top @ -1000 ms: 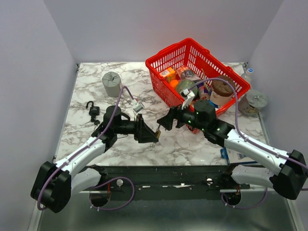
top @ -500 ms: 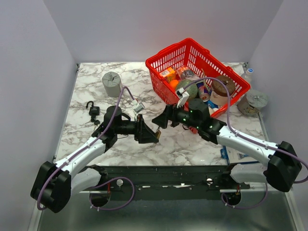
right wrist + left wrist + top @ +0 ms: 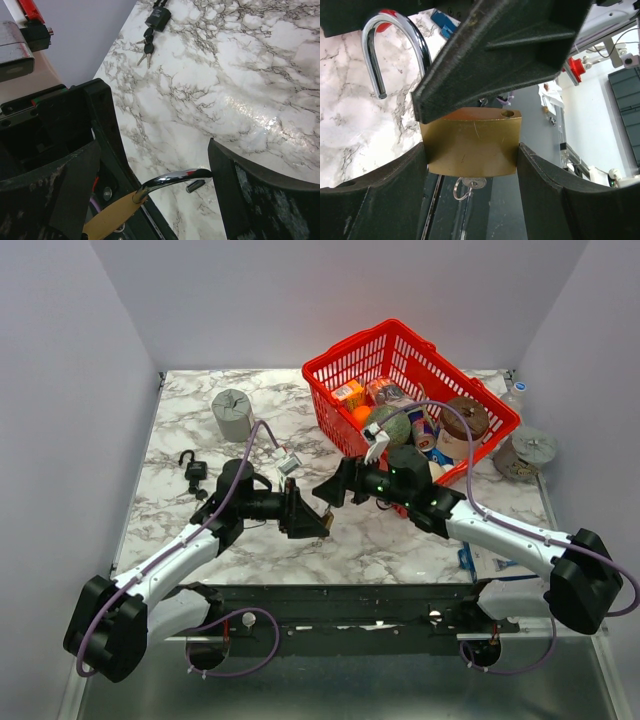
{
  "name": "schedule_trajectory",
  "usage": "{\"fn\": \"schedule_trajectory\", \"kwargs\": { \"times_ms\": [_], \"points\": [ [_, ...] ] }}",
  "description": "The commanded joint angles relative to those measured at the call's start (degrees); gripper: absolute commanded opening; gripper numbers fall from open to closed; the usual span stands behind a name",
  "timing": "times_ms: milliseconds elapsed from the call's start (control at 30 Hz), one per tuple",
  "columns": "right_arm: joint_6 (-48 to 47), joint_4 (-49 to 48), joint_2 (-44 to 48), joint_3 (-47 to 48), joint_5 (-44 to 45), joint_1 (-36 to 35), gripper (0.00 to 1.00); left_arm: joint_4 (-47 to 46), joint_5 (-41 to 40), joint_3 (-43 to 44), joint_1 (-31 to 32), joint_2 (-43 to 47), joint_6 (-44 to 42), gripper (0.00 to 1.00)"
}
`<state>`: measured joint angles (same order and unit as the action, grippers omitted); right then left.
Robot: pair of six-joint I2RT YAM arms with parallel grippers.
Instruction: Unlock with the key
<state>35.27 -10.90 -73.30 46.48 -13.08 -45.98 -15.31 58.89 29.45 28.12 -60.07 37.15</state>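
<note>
Status, unlock task.

- Left tool (image 3: 314,520): partly open, clamped across the sides of the brass padlock (image 3: 470,142) and holding it off the surface (image 3: 400,540), near the middle.
- Shackle (image 3: 370,55): one leg is out of the body and its socket hole shows empty on top. Judged open.
- A small silver key on a ring (image 3: 470,183) pokes from the underside of the brass body, so it sits in the keyway. Its head is not clear enough to describe.
- Right tool (image 3: 160,165): spread wide and gripping nothing. The free shackle arc lies between its fingers. Cannot tell whether the arc touches the right-hand finger.
- Black-headed key (image 3: 146,48): lies flat at far left, just beside the black padlock (image 3: 159,17), with a second similar key next to it. Both are well apart from the two tools.

Judgement: the brass padlock reads as unlocked, so that part looks done. If the black padlock is also meant, its shackle is already open.
</note>
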Motion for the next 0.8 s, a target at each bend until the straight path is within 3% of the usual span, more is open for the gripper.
{"fn": "schedule_trajectory", "kwargs": {
  "times_ms": [0,200,433,567,767],
  "points": [
    [-1.3,1.7,1.6,1.9,1.3,-1.0,1.00,8.1,-7.7,5.2,-0.8,0.7,-8.5,0.00],
    [-6.2,7.4,9.1,2.7,9.3,-1.0,1.00,15.2,-17.2,6.1,-5.1,2.5,-11.7,0.00],
    [-10.4,10.7,17.6,0.6,17.1,-0.9,1.00,26.3,-34.3,7.8,-9.2,3.5,-15.8,0.00],
    [-12.1,10.7,21.1,-1.6,19.0,-0.9,1.00,35.1,-52.1,10.0,-12.8,4.2,-17.4,0.00],
    [-13.8,10.7,24.3,-3.9,20.6,-0.7,1.00,42.1,-71.0,14.3,-15.3,4.2,-22.0,0.00]
  ]
}}
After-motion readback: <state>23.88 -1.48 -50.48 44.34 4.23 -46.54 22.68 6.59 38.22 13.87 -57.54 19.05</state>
